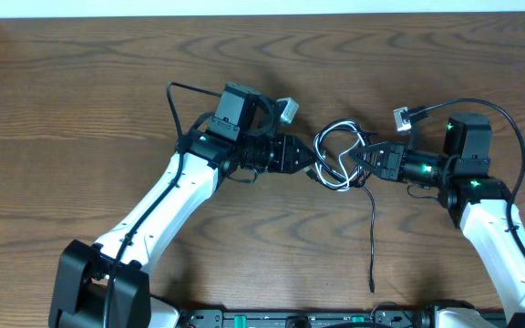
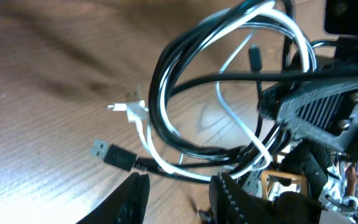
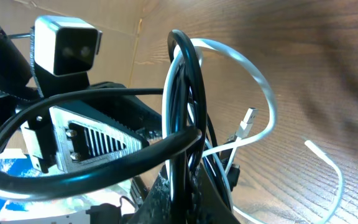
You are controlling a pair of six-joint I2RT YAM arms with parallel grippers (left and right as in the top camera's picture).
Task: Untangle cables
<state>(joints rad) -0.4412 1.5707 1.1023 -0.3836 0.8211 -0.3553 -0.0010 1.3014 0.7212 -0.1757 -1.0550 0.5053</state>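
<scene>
A black cable [image 1: 373, 219] and a white cable [image 1: 334, 137] are coiled together at mid-table, between the two grippers. The black cable's tail runs toward the front edge. My right gripper [image 1: 363, 159] is shut on the coil's right side; in the right wrist view the black cable [image 3: 180, 93] and the white cable [image 3: 253, 74] rise from its shut jaws [image 3: 182, 196]. My left gripper [image 1: 310, 165] is open at the coil's left edge. In the left wrist view its fingers [image 2: 179, 196] stand apart just short of the black cable [image 2: 166, 68], the white cable [image 2: 241, 124] and a black USB plug [image 2: 114, 154].
The wooden table [image 1: 80, 109] runs to a wall at the back. Thick black wires [image 1: 176, 96] [image 1: 509, 118] loop off the left arm and the right arm. The arm bases [image 1: 98, 292] stand at the front edge.
</scene>
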